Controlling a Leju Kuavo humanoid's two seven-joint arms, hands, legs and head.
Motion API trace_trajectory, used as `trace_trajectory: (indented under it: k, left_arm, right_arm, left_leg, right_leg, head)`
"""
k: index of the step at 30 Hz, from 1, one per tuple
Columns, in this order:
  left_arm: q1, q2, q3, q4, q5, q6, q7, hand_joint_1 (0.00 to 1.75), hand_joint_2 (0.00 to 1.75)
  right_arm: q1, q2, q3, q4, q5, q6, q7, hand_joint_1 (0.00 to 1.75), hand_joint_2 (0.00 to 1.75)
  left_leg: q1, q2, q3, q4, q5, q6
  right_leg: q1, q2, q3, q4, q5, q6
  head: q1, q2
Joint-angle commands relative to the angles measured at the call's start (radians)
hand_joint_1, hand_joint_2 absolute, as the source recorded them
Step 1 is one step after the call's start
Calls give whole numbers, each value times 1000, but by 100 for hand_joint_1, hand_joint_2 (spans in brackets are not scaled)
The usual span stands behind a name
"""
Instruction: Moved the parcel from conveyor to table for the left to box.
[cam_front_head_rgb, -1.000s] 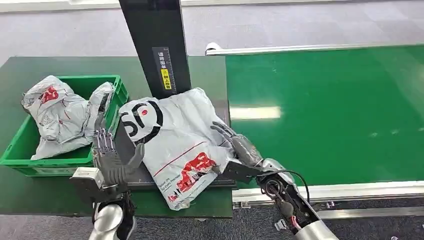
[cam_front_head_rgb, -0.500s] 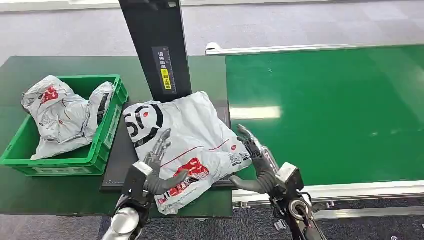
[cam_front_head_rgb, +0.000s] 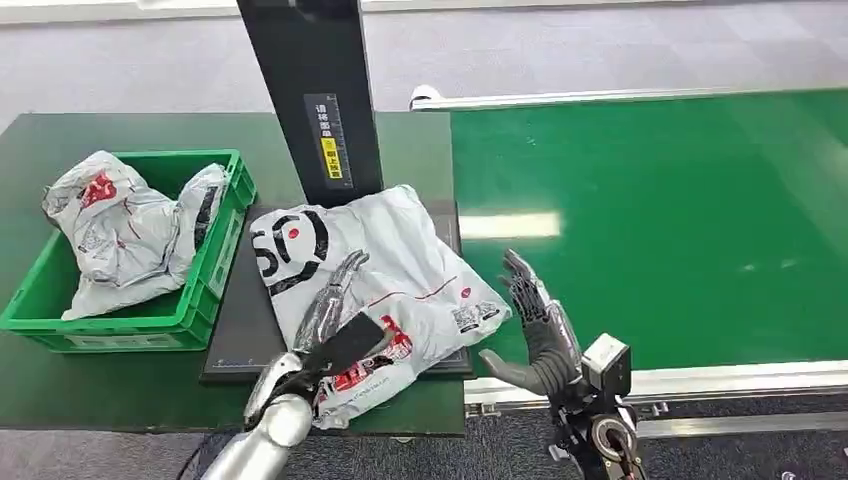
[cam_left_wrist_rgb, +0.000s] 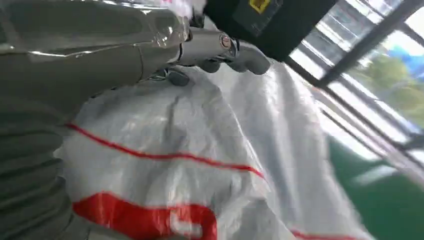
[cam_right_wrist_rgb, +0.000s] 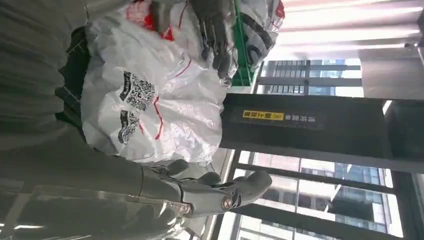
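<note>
A grey-white parcel (cam_front_head_rgb: 400, 260) with black and red print lies flat on the black plate (cam_front_head_rgb: 240, 330) of the dark green table, at the foot of the black post. My left hand (cam_front_head_rgb: 335, 300) is moving quickly over the parcel's left front part, fingers stretched out flat. The left wrist view shows those fingers (cam_left_wrist_rgb: 220, 47) over the parcel (cam_left_wrist_rgb: 200, 150). My right hand (cam_front_head_rgb: 535, 320) stands apart from the parcel on its right, at the conveyor's near corner, fingers spread and holding nothing. The right wrist view shows the parcel (cam_right_wrist_rgb: 150, 100) beyond its fingers (cam_right_wrist_rgb: 225, 192).
A green crate (cam_front_head_rgb: 215, 270) at the table's left holds other grey parcels (cam_front_head_rgb: 120, 230). The black post (cam_front_head_rgb: 310, 90) rises right behind the parcel. The green conveyor belt (cam_front_head_rgb: 650, 220) runs off to the right, with a metal rail (cam_front_head_rgb: 700, 380) along its near edge.
My left hand has swung from beside the crate over the parcel. My right hand has drawn back off the parcel's right edge. The parcel has settled flatter on the plate.
</note>
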Motion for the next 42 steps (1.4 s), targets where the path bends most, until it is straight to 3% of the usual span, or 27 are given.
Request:
trace_trajectory:
  k: [1,2,3,5,6,16,27,31,37,38,42]
  left_arm:
    - [-170,-33,-28,332,-393,161,227,2,175]
    - [-168,-35,-11,332,-397,155,214,16,175]
    - [-169,-32,1,335,-404,153,212,136,175]
    - [-170,-26,8,338,-405,152,203,168,175]
    - [-172,-25,11,348,-408,142,195,173,175]
    - [-162,-37,8,372,-427,80,150,175,175]
    - [-127,-43,25,282,-377,154,54,175,175]
    - [-106,-31,14,190,-319,274,-68,175,175]
    - [-25,27,-5,-127,-224,456,-208,175,175]
    - [10,-5,99,-236,-415,524,-235,175,175]
    - [81,-176,382,-478,-442,524,-563,175,175]
  right_arm:
    - [-8,71,-65,14,47,2,17,0,175]
    - [-9,70,-69,12,43,5,13,0,175]
    - [-12,68,-73,9,40,8,11,0,175]
    - [-13,67,-77,4,38,10,12,0,175]
    - [-10,67,-81,-3,35,13,15,0,175]
    - [-1,67,-97,4,34,14,19,0,175]
    - [13,65,-105,-17,26,16,23,0,175]
    - [17,64,-110,-29,12,19,28,0,175]
    - [16,49,-104,-25,-11,21,33,0,175]
    - [15,47,-102,-21,-16,19,33,0,175]
    - [7,34,-91,23,-48,-1,32,0,175]
  left_leg:
    - [0,-5,0,-2,3,1]
    - [0,-4,0,-1,1,0]
    - [0,-4,1,-2,2,1]
    - [0,-2,1,-2,2,1]
    - [0,-1,1,-1,1,1]
    - [0,-1,1,-1,1,1]
    - [0,-1,1,-1,1,1]
    - [0,-1,0,0,0,0]
    - [0,1,0,-1,0,1]
    - [0,1,-1,0,0,0]
    - [1,2,-2,0,0,1]
  right_leg:
    - [0,-5,1,-2,1,-1]
    - [0,-3,1,-1,0,0]
    - [0,-3,2,-2,1,0]
    - [0,-1,2,-2,1,0]
    - [0,-1,1,-1,0,0]
    - [0,-1,1,-1,0,0]
    - [0,0,1,-1,1,0]
    - [0,0,0,0,0,0]
    - [0,2,0,-1,1,0]
    - [0,1,0,0,0,0]
    - [1,3,-1,0,1,0]
  head:
    - [0,0]
    - [0,0]
    - [0,0]
    - [0,0]
    - [0,0]
    - [0,0]
    - [0,0]
    - [0,0]
    - [0,0]
    - [0,0]
    - [0,0]
